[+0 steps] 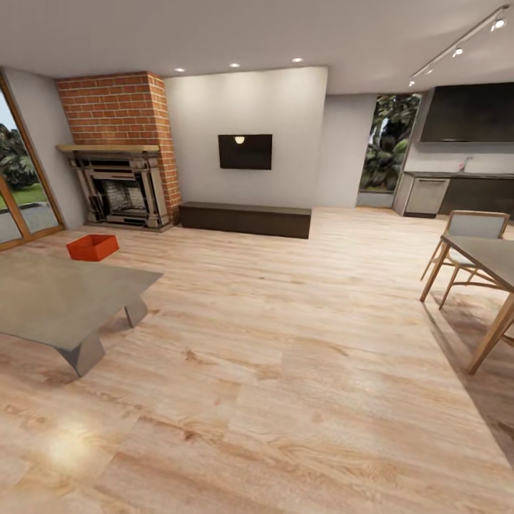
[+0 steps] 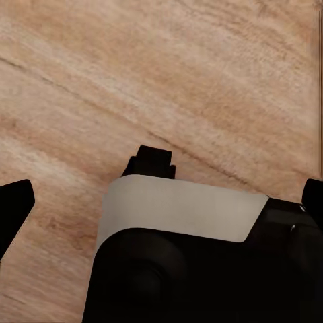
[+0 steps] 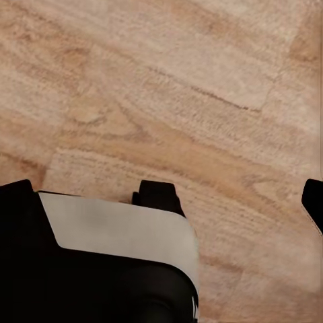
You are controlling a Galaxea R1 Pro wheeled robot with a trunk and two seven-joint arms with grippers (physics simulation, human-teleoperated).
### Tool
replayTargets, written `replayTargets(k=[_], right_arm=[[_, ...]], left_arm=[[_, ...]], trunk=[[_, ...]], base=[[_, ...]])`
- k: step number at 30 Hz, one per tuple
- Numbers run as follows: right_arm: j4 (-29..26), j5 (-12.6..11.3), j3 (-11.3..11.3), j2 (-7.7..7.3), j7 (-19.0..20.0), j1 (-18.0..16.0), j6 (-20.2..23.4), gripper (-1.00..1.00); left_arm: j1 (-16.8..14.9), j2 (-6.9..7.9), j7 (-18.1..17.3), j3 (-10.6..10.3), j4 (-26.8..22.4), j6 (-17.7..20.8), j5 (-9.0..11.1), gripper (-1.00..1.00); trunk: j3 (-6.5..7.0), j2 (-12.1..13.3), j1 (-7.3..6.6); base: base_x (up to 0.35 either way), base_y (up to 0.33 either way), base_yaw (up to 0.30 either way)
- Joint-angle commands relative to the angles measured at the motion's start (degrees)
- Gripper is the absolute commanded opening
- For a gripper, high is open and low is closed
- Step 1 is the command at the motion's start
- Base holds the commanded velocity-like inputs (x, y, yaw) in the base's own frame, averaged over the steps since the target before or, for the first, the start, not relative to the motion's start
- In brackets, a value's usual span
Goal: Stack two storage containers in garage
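Observation:
One orange-red storage container sits on the light wood-plank floor of the living room, at the far left in front of the fireplace and just beyond a low grey table. It is lidless and far from both arms. In the left wrist view my left gripper hangs open over bare planks, its dark fingertips spread wide with nothing between them. My right gripper is likewise open above the planks in the right wrist view. The garage is out of view.
A dark wood bench runs along the far wall under a black TV. A wooden dining table and chair stand at the right, with kitchen counters behind. Wide open flooring lies ahead.

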Motion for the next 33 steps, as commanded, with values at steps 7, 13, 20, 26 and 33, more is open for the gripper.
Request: replayTargets(k=[7,13,20,26,33], right_arm=[[0.18,-0.5,0.48,0.05,0.02,-0.08,-0.27,1.0],[0.18,-0.52,0.48,0.05,0.03,-0.07,-0.24,1.0],[0.18,-0.5,0.48,-0.01,0.03,-0.07,-0.24,1.0],[0.18,-0.52,0.47,0.01,0.03,-0.07,-0.23,1.0],[0.18,-0.53,0.48,0.03,0.03,-0.08,-0.23,1.0]], left_arm=[[-0.06,-0.02,0.16,-0.04,-0.01,0.17,0.35,1.0],[-0.04,-0.02,0.16,-0.04,-0.01,0.17,0.35,1.0],[-0.05,-0.02,0.16,-0.04,-0.01,0.17,0.37,1.0],[-0.03,-0.02,0.16,-0.04,-0.01,0.17,0.37,1.0],[-0.04,-0.02,0.16,-0.04,-0.01,0.17,0.37,1.0]], trunk=[[-0.05,-0.02,0.03],[-0.05,-0.02,0.03],[-0.05,-0.02,0.03],[-0.05,-0.02,0.03],[-0.05,-0.02,0.03]], base=[[0.322,0.0,0.0],[0.322,0.0,0.0],[0.322,0.0,0.0],[0.322,0.0,0.0],[0.322,0.0,0.0]])
